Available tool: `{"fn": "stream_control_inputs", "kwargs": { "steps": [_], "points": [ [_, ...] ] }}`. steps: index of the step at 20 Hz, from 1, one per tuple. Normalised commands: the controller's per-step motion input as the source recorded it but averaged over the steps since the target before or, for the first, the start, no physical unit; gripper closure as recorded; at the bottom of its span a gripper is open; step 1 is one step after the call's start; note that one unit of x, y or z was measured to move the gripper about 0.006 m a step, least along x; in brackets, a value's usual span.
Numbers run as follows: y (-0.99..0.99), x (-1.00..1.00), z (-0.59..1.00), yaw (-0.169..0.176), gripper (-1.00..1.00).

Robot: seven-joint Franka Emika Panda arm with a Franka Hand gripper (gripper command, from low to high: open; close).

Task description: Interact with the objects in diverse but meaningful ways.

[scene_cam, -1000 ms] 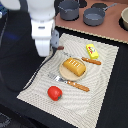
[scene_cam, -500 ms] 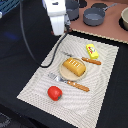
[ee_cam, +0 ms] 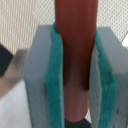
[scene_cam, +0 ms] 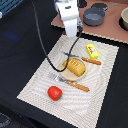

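Observation:
In the wrist view my gripper point(ee_cam: 75, 80) is shut on a reddish-brown sausage point(ee_cam: 75, 35), which stands between the teal pads point(ee_cam: 54, 75). In the exterior view the gripper point(scene_cam: 75, 33) hangs over the far edge of the striped placemat point(scene_cam: 40, 85); the sausage is too small to make out there. An orange-yellow ridged pastry point(scene_cam: 75, 67) lies on a pale plate point(scene_cam: 88, 75) at the mat's middle. A small yellow block point(scene_cam: 92, 50) sits behind it, and a red tomato point(scene_cam: 55, 92) rests near the mat's front.
A fork point(scene_cam: 87, 60) and a knife point(scene_cam: 75, 85), both orange-handled, lie on either side of the plate. A grey pot point(scene_cam: 94, 16) stands on the brown board behind the mat. A black cable point(scene_cam: 47, 55) loops down from the arm over the mat.
The arm has travelled from over the mat's left side toward the exterior view's right and farther back. The toy foods on the mat have not moved.

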Motion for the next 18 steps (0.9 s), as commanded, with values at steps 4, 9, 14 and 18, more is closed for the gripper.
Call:
{"fn": "stream_control_inputs", "kwargs": {
  "steps": [4, 9, 14, 18],
  "points": [
    [0.43, -0.23, -0.22, 0.077, 1.0],
    [0.27, -0.16, -0.29, 0.075, 1.0],
    [-0.07, 0.07, -0.25, 0.014, 1.0],
    [-0.15, 0.09, -0.28, 0.0, 1.0]
  ]
}}
